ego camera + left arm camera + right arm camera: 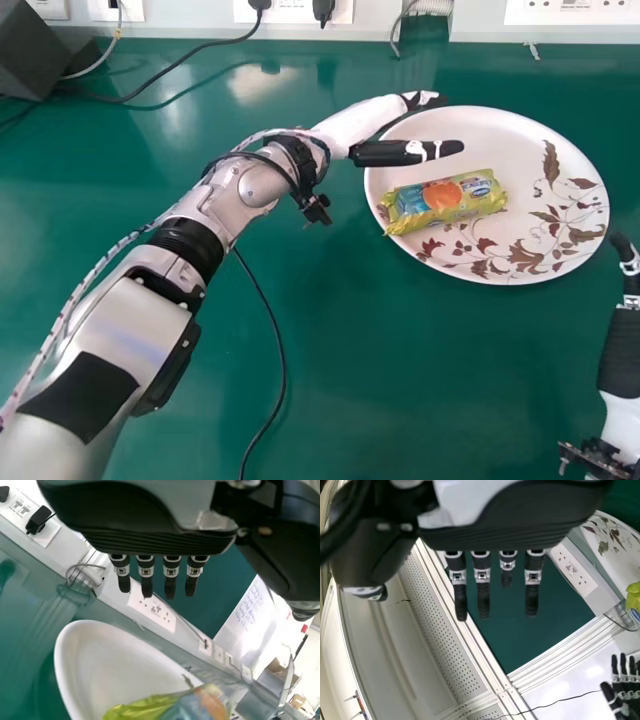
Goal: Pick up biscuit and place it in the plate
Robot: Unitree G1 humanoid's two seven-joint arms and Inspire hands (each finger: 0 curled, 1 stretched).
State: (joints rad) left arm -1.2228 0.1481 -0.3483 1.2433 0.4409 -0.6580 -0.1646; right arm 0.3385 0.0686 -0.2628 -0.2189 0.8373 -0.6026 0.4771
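The left hand (405, 152) is over the plate's upper left rim, fingers and thumb straight, holding nothing. Just below its thumb, the yellow-green biscuit packet (445, 203) lies on the left half of the white plate (545, 245) with its brown leaf pattern. At the right edge of the head view is the right hand (630, 262), beside the plate. In the left wrist view, the left hand (157, 577) has extended fingers, apart from the packet (195, 705). The right hand (492, 582) in the right wrist view has straight fingers and holds nothing.
A black box (40, 50) stands at the table's back left corner. Black cables (200, 47) run over the green table (400, 370), one passing beneath the left arm. Sockets line the wall behind.
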